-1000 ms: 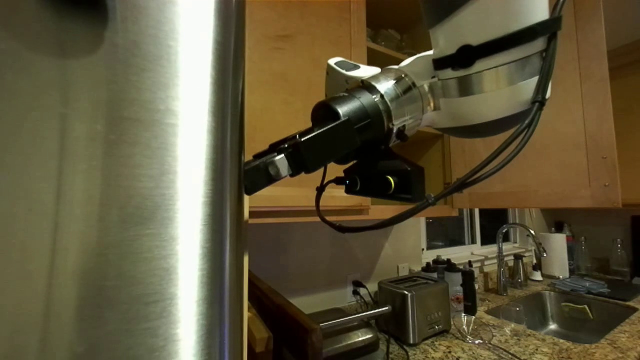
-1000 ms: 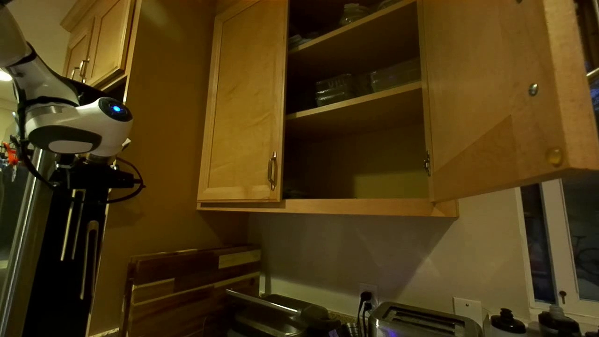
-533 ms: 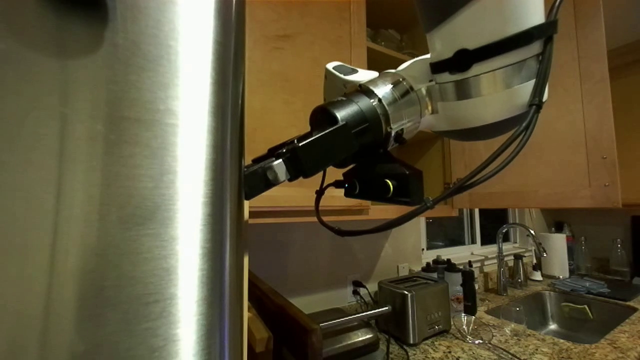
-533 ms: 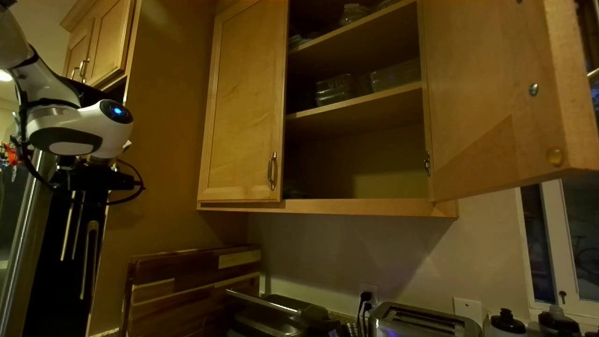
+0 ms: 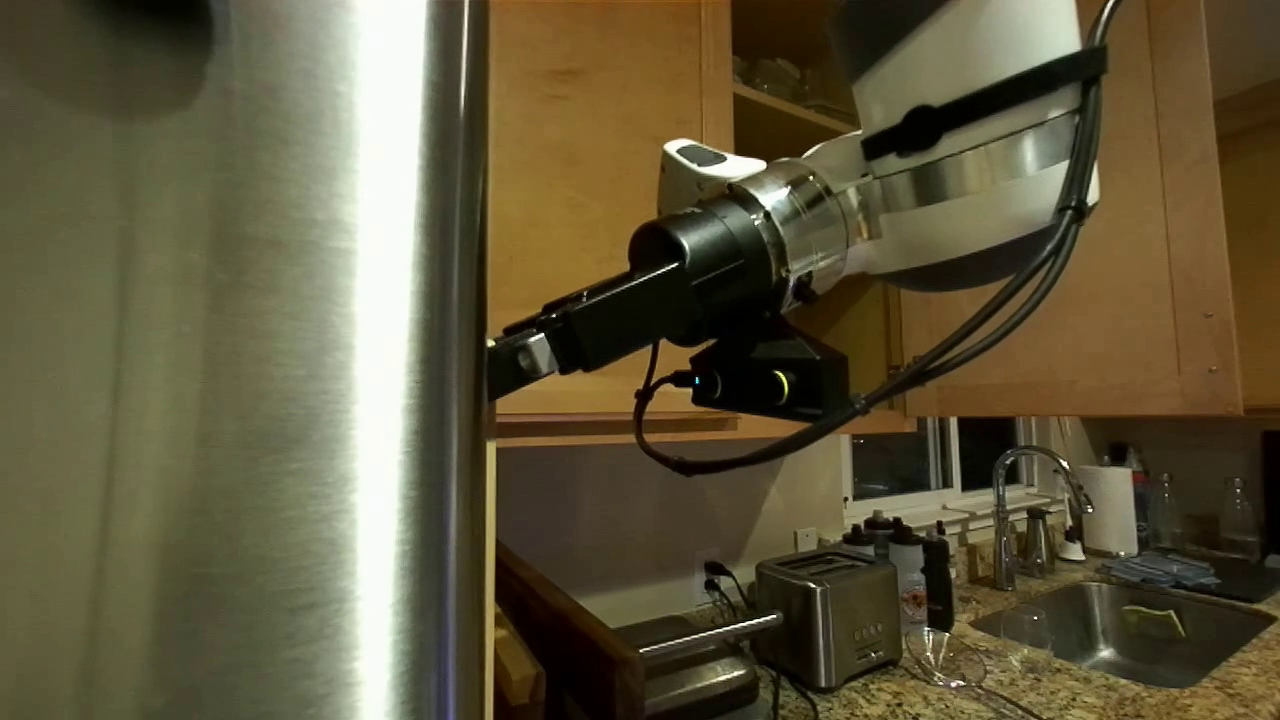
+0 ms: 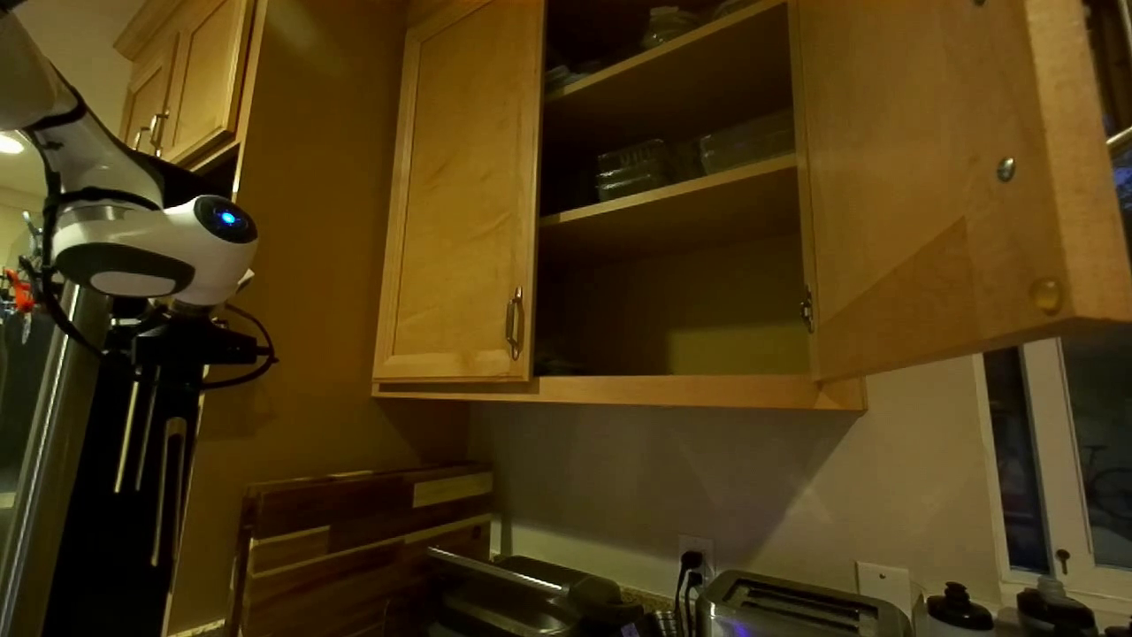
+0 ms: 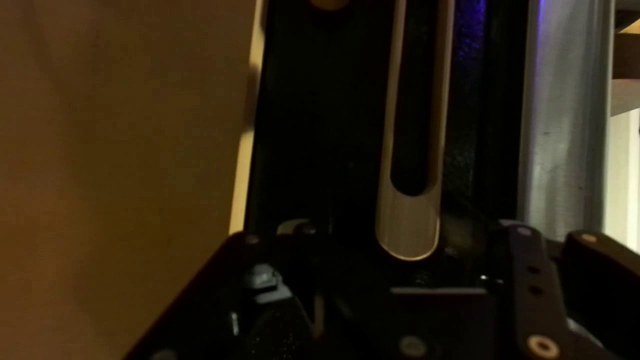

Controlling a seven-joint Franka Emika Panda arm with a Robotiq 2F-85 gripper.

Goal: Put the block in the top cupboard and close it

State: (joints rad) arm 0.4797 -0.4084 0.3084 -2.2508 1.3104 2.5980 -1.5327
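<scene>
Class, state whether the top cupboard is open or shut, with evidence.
Partly open: in an exterior view, the top cupboard has one door swung out, exposing its shelves; the neighbouring door is shut.

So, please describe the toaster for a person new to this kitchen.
Find the open wooden top cupboard, then the speckled counter below. Between bottles and an appliance with a long bar handle stands the boxy steel toaster; unlike these neighbours, it has slots on top.

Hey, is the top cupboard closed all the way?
No, in an exterior view a door of the top cupboard stands swung open, with shelves showing inside.
</scene>
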